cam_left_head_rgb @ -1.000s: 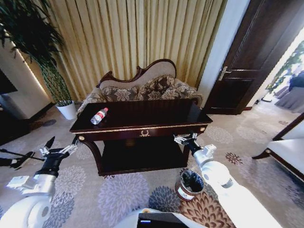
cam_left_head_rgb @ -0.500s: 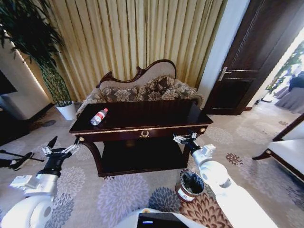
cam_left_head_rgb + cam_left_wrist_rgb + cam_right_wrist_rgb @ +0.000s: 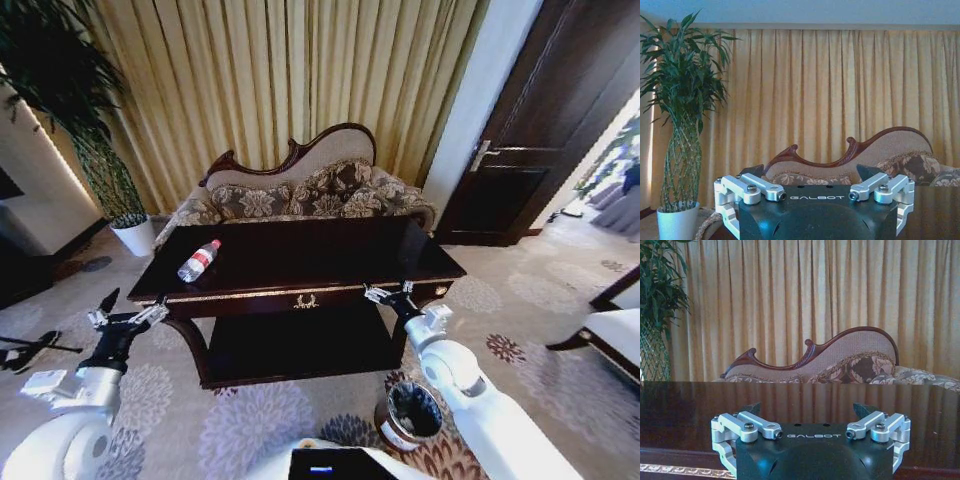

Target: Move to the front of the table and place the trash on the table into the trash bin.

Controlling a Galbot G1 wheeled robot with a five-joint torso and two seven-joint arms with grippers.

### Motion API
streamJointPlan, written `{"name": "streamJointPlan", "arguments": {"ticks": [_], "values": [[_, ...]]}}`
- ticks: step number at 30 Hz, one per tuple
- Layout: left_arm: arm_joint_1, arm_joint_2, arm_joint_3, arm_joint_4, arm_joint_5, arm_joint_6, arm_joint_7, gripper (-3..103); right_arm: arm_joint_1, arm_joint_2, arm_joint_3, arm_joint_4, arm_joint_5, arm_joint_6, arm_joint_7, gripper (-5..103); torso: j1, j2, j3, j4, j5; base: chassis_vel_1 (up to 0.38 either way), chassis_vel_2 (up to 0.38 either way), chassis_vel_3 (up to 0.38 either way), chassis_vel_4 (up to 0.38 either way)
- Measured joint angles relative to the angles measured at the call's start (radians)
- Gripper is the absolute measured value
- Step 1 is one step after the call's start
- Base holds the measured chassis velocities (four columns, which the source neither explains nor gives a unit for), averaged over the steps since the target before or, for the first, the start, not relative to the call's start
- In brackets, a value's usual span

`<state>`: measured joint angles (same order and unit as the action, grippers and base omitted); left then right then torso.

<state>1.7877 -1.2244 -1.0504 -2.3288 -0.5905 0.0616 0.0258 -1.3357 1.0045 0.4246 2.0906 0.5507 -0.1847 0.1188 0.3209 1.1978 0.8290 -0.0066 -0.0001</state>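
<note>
**Operator:** Report what changed over the last 1 second.

**Technician:** The whole head view has shifted: the long dark glossy wooden table (image 3: 300, 262) with gold trim now sits larger and lower in the picture, and its near edge is closer to the robot. That is camera motion, so the base has advanced toward the table front. No object on the table has moved by itself.

**Operator:** Location of the trash?

**Technician:** 1 item is visible: the clear plastic bottle (image 3: 198, 259) with red cap and red-white label, lying on its side near the table's left end, close to the front edge. The small round dark-brown trash bin (image 3: 410, 414) with black liner stands on the patterned carpet (image 3: 240, 425) in front of the table's right leg, just beside the right arm.

**Operator:** Gripper status?

**Technician:** The left gripper (image 3: 122, 316) hangs off the table's left front corner, fingers spread, holding nothing. The right gripper (image 3: 391, 293) sits at the front rail near the right end, fingers also spread and empty. Both wrist views confirm the gap between the fingers.

**Operator:** Task implication?

**Technician:** Judgement: the approach is nearly complete; no pickup has begun. The bottle lies nearer the left gripper, while the bin is on the right, well apart from the bottle.
</note>
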Motion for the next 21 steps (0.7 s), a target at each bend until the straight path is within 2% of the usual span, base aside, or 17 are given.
{"name": "streamJointPlan", "arguments": {"ticks": [21], "values": [[0.003, -0.008, -0.006, -0.001, -0.001, -0.003, 0.000, 100, 0.003, 0.022, -0.027, 0.009, -0.025, -0.010, 0.000, 100, 0.000, 0.000, 0.000, 0.0001, 0.0001, -0.041, 0.040, 0.039, -0.037]]}}
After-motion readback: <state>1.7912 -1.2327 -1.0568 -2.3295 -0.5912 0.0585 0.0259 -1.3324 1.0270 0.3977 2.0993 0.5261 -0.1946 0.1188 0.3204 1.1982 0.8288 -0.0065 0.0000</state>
